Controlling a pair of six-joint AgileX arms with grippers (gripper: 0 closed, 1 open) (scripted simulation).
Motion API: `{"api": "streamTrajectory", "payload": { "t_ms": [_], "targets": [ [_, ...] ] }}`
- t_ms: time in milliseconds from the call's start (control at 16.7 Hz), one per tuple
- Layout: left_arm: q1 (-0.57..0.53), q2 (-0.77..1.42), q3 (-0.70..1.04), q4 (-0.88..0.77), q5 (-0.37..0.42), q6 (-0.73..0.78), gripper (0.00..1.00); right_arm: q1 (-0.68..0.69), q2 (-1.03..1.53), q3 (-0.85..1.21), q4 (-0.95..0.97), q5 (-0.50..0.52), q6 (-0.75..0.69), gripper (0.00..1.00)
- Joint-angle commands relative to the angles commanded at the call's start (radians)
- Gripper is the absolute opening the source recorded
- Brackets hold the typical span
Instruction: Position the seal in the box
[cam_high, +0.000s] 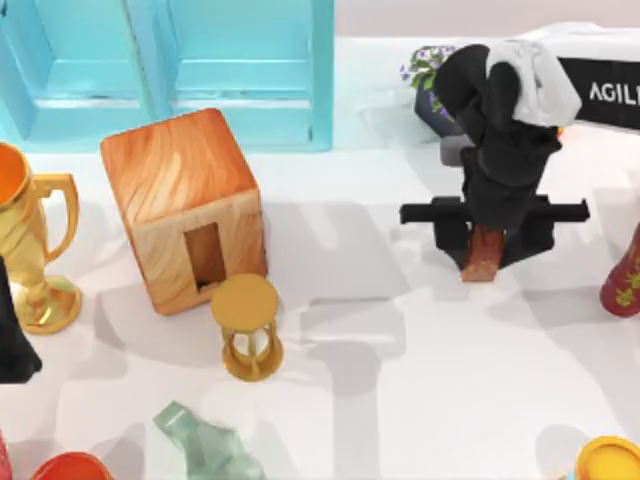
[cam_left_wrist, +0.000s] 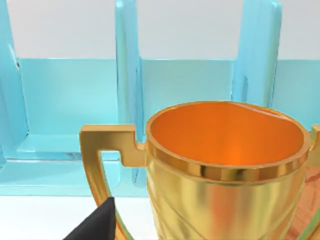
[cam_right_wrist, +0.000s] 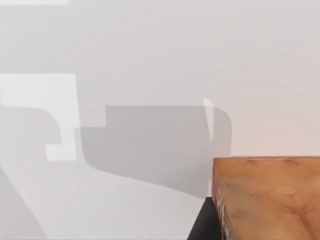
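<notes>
The seal (cam_high: 483, 256), a small mottled reddish-brown block, stands upright at the table's right, between the fingers of my right gripper (cam_high: 484, 246), which is shut on it. In the right wrist view the seal (cam_right_wrist: 267, 197) sits close up above the white table, beside one black finger (cam_right_wrist: 202, 224). The box (cam_high: 185, 205), a large wood-grain cube, stands at the left with its narrow dark opening (cam_high: 205, 256) facing the front. The seal is far to the right of the box. My left arm (cam_high: 12, 335) is parked at the left edge.
A gold trophy (cam_high: 30, 250) stands left of the box, and a gold hourglass (cam_high: 248, 325) just in front of the box's opening. A turquoise open rack stands at the back left. A dark red vase (cam_high: 625, 275) is at the right edge, a green bottle (cam_high: 205, 440) at the front.
</notes>
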Motion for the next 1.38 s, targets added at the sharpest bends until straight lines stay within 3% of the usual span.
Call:
{"api": "streamTrajectory", "payload": {
  "t_ms": [240, 780, 1140, 1380],
  "targets": [
    [0.000, 0.000, 0.000, 0.000, 0.000, 0.000, 1.00, -0.001, -0.004, 0.033, -0.037, 0.001, 0.000, 0.00],
    [0.000, 0.000, 0.000, 0.000, 0.000, 0.000, 1.00, -0.004, -0.067, 0.275, -0.348, 0.000, -0.002, 0.00],
    [0.000, 0.000, 0.000, 0.000, 0.000, 0.000, 1.00, -0.005, -0.072, 0.282, -0.355, -0.001, -0.003, 0.00],
    [0.000, 0.000, 0.000, 0.000, 0.000, 0.000, 1.00, -0.088, -0.126, 0.310, -0.365, -0.007, -0.107, 0.00]
  ]
}}
